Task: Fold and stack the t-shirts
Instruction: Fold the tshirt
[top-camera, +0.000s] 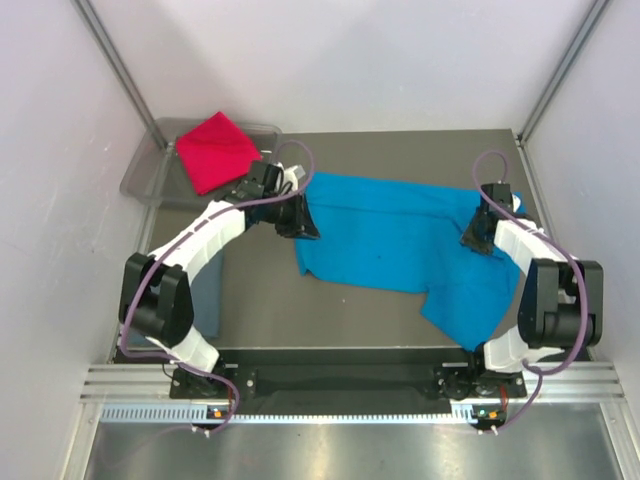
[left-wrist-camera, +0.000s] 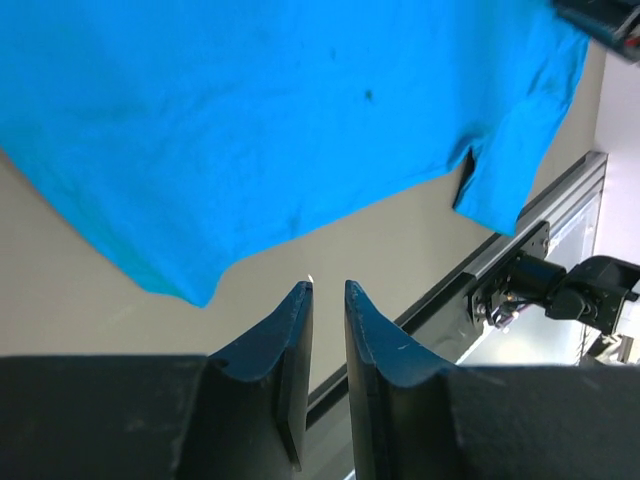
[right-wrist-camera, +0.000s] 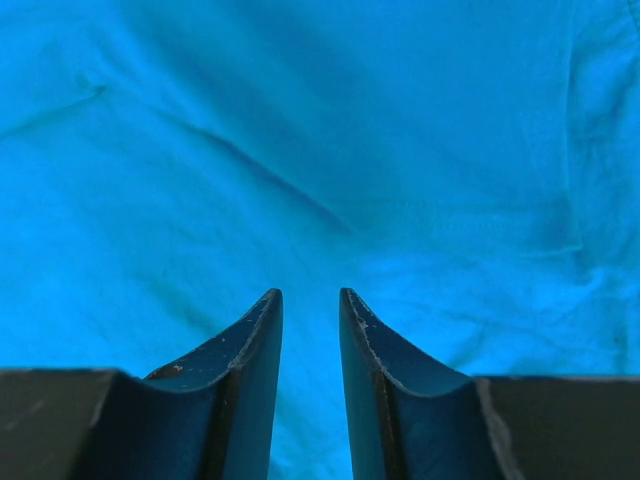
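The left gripper (left-wrist-camera: 328, 288), barely open and empty, hovers by the left edge of the blue shirt (left-wrist-camera: 250, 110). The right gripper (right-wrist-camera: 310, 293), narrowly parted, hangs over it; grip unclear.

This looks like a robot lab. A left arm (top-camera: 205, 235) and a right arm (top-camera: 535, 255) are bolted by a metal rail (top-camera: 130, 385) at the edge of a grey table (top-camera: 380, 310). Plain white walls (top-camera: 340, 60) and metal poles (top-camera: 119, 65) box the table in. Purple cables (top-camera: 313, 165) loop off the arms.
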